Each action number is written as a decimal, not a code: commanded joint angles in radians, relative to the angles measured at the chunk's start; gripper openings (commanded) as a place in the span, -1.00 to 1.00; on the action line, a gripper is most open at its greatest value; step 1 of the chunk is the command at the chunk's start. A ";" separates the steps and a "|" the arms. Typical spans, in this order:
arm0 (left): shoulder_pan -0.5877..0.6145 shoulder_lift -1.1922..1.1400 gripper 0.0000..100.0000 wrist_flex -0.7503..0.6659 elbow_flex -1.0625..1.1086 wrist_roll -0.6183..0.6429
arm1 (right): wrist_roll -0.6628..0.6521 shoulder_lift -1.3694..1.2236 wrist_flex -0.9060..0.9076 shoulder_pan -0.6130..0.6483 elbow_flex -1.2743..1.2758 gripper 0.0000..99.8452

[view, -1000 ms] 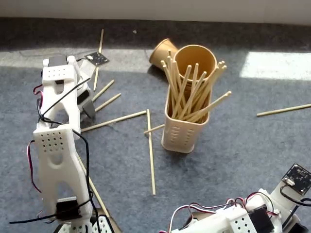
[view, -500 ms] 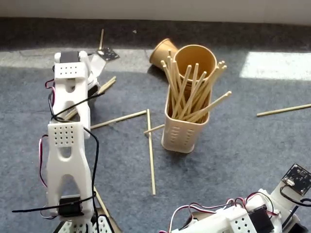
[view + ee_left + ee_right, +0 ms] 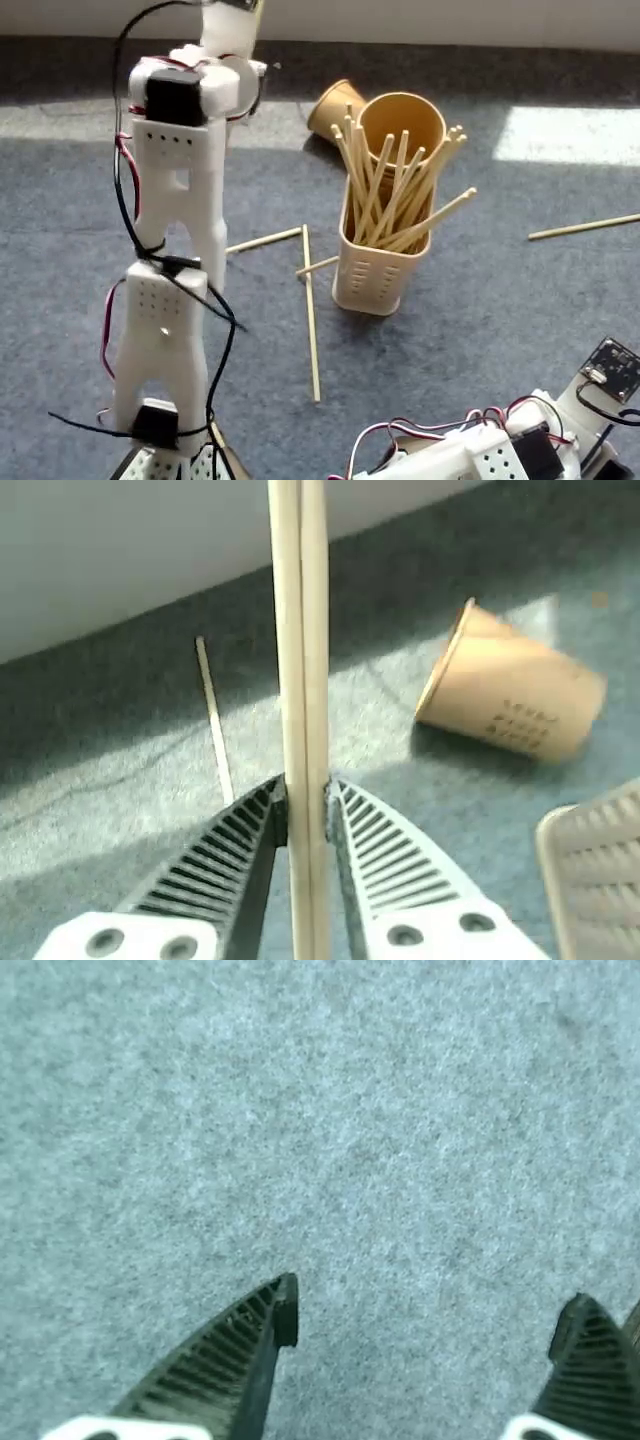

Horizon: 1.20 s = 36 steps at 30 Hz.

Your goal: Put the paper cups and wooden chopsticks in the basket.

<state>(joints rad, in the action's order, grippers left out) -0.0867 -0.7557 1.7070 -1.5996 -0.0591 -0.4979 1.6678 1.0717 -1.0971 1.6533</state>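
Note:
My left gripper (image 3: 305,795) is shut on two wooden chopsticks (image 3: 300,670), held up off the carpet; the left arm (image 3: 185,130) stands raised at the far left. One paper cup (image 3: 510,695) lies on its side beyond the basket (image 3: 372,275), also seen from above as the tipped cup (image 3: 335,105). The basket stands upright with several chopsticks and a second paper cup (image 3: 402,120) in it. Loose chopsticks (image 3: 310,310) lie on the carpet left of the basket, and another (image 3: 585,227) lies far right. My right gripper (image 3: 430,1320) is open over bare carpet.
A single chopstick (image 3: 215,725) lies on the carpet near the wall. The right arm (image 3: 480,450) is folded low at the near right corner. A pale wall edge (image 3: 400,20) bounds the far side.
The left arm has risen from the carpet and swung toward the far wall, taking up the two chopsticks that lay to the left of the basket. The right arm has not moved.

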 commanded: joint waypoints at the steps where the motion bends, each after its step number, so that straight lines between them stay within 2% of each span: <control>1: -0.194 0.229 -0.99 -0.084 -0.059 0.184 | 0.009 0.008 0.007 0.018 0.013 -0.23; 6: -0.300 0.332 -0.99 -0.215 -0.053 0.462 | 0.009 0.008 0.007 0.018 0.013 -0.23; 10: -0.338 0.343 -0.99 -0.203 -0.051 0.574 | 0.009 0.008 0.007 0.018 0.013 -0.23; 24: -0.364 0.341 -0.98 -0.129 -0.051 0.575 | 0.011 0.008 0.007 0.019 0.013 -0.23; 30: -0.400 0.346 -0.64 -0.072 -0.059 0.555 | 0.011 0.008 0.007 0.053 0.013 -0.23; 36: -0.403 0.351 -0.66 -0.061 -0.059 0.551 | 0.011 0.008 0.007 0.053 0.013 -0.23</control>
<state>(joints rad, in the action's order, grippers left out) -0.4826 -0.4565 1.6425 -1.6072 0.5025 -0.4979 1.6678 1.0717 -1.0710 1.6533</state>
